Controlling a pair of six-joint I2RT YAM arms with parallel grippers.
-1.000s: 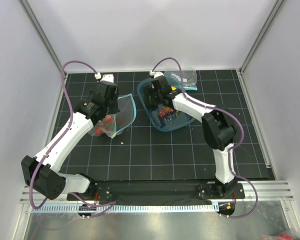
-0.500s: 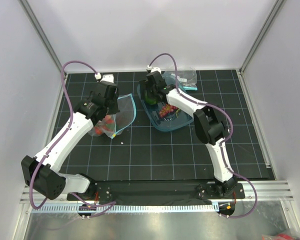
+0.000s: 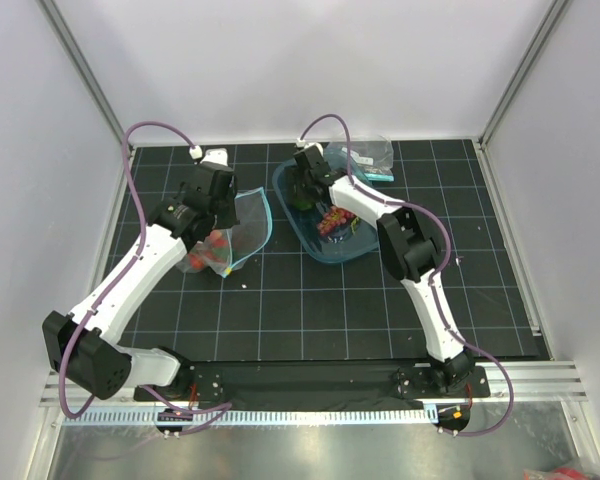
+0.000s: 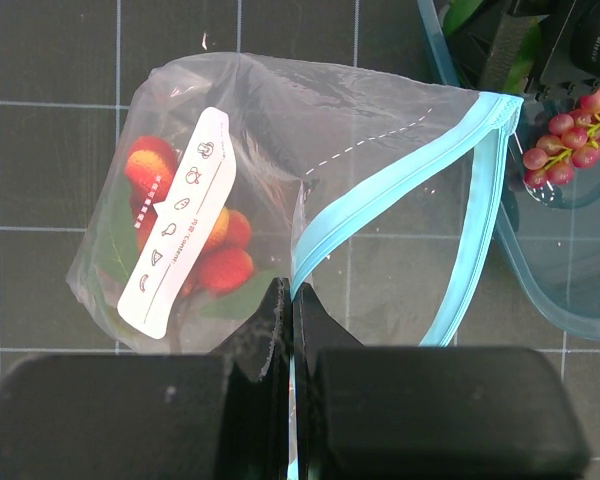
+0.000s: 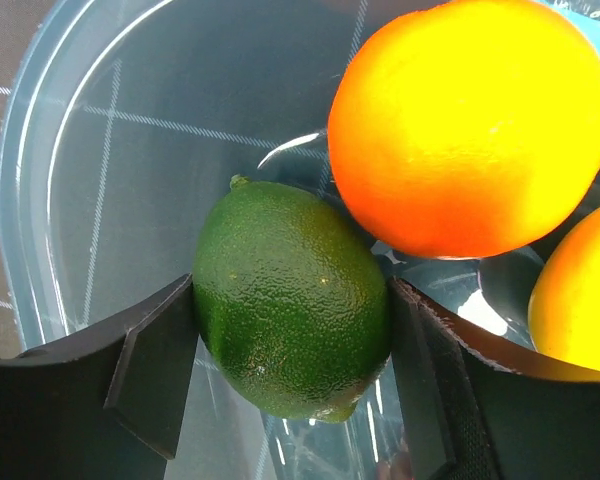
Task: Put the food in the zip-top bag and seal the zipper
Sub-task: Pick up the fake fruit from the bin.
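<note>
— Where is your left gripper (image 4: 290, 300) sitting?
— It's pinching the zipper (image 4: 380, 200) of the zip-top bag (image 4: 380, 130), with round red fruits lying inside.
— And your right gripper (image 5: 292, 345)?
— Its fingers (image 5: 150, 370) are clasping the lime (image 5: 290, 300) in the tub (image 5: 80, 200), beside the orange (image 5: 470, 120).

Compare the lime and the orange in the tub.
The lime is dark green and egg-shaped with a small tip; the orange is bright orange and rounder. The lime looks smaller than the orange. The right gripper flanks the lime, fingers seemingly against both its sides, while the orange lies outside them. Both have pebbled skin and sit in the teal tub.
</note>
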